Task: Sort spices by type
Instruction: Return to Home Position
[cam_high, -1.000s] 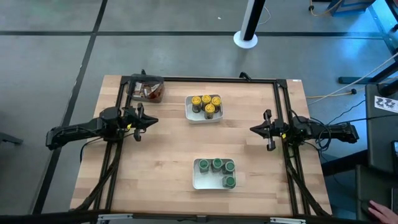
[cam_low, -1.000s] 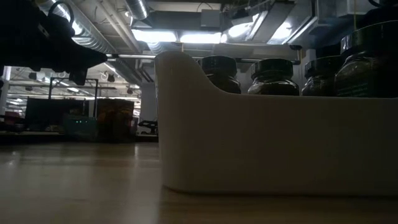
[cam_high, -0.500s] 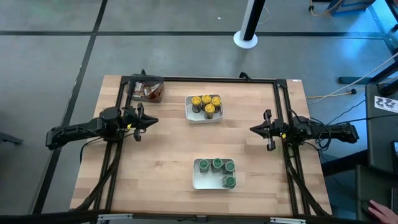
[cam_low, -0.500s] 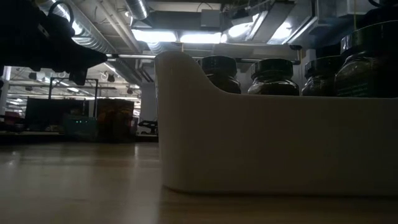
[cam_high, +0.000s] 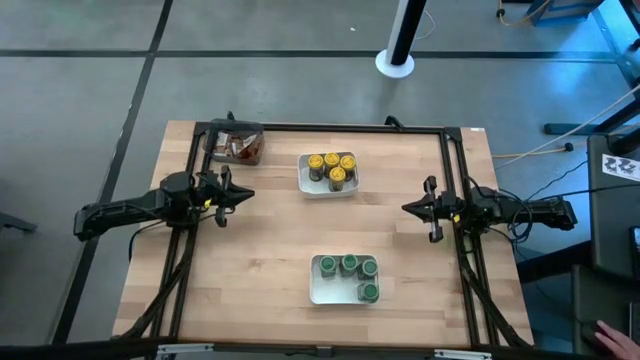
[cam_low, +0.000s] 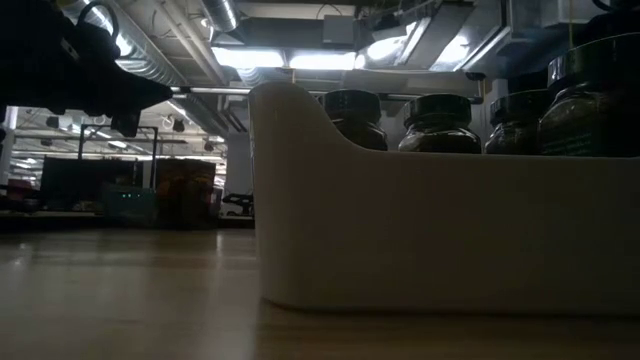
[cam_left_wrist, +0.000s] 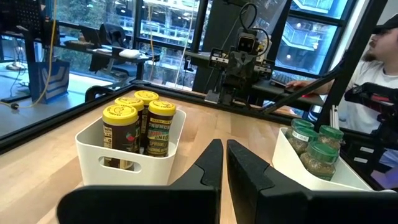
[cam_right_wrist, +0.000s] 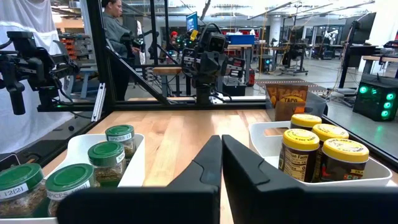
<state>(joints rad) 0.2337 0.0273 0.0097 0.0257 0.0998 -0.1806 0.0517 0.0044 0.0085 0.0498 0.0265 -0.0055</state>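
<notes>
Several yellow-lidded spice jars (cam_high: 331, 167) stand in a white tray (cam_high: 306, 185) at the table's far middle. Several green-lidded jars (cam_high: 352, 270) stand in another white tray (cam_high: 322, 293) near the front. Brown-orange packets (cam_high: 238, 147) lie in a dark square bin (cam_high: 222, 132) at the far left. My left gripper (cam_high: 249, 196) hovers shut at the table's left side, pointing level toward the middle. My right gripper (cam_high: 405, 208) hovers shut at the right side, pointing level toward the middle. Neither holds anything.
A black frame (cam_high: 330, 127) runs along the table's far, left and right edges. Bare wood (cam_high: 260, 250) lies between the two trays and both grippers. A person (cam_right_wrist: 115, 31) stands in the room beyond the table, and a hand (cam_high: 608, 335) shows off the table's right.
</notes>
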